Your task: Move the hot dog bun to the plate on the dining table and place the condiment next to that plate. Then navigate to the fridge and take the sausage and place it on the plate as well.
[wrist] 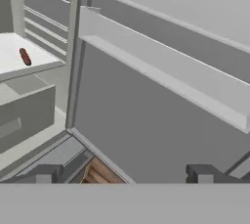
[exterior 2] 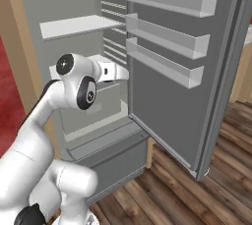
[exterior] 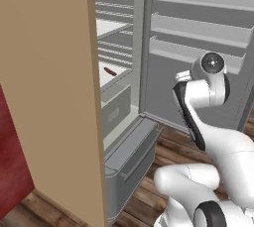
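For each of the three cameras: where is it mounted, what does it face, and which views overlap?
Left base view: behind the arm's left, facing the open fridge; sausage on a shelf, arm lower right.
Right base view: behind its right, facing the door racks; arm lower left.
Hand view: on the hand, toward door and sausage; open gripper.
All share the fridge.

Sausage (exterior: 110, 71) lies on a shelf (exterior: 115, 75) inside fridge (exterior: 198, 37)

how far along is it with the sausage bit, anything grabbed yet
Done: the robot is at the fridge, whose door stands open. In hand: nothing; the gripper is open and empty, facing the door racks. Left: reach the sausage lying on its shelf, grasp it, and carry it to the plate.
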Tool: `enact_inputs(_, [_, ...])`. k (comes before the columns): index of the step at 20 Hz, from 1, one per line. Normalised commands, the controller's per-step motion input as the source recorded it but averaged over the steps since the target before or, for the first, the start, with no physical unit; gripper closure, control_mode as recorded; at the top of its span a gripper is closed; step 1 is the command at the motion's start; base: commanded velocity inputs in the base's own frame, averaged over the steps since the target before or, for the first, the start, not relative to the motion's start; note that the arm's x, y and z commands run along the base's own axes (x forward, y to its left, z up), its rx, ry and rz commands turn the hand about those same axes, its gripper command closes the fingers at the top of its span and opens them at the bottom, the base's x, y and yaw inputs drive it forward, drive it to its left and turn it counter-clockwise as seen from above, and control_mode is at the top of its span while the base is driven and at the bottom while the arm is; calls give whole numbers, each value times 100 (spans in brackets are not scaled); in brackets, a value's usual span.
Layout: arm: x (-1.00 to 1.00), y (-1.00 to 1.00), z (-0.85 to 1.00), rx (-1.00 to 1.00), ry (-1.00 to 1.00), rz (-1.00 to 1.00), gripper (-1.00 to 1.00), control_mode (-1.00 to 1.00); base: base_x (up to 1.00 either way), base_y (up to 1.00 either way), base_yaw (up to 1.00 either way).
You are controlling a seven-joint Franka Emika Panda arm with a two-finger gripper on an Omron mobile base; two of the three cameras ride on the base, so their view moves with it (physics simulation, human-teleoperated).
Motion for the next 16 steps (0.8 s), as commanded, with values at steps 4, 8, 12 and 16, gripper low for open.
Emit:
enact_inputs(4, [-58,94,34,0,16,11,-100,-100,0,0,0])
enact_inputs(8, [-28,32,3,0,2,1,-100,-100,0,0,0])
enact_inputs(12, [-2,1,0,0,0,0,-100,100,4,0,0])
enact_inputs(16, [0,0,0,0,0,0,-100,100,67,-21,3])
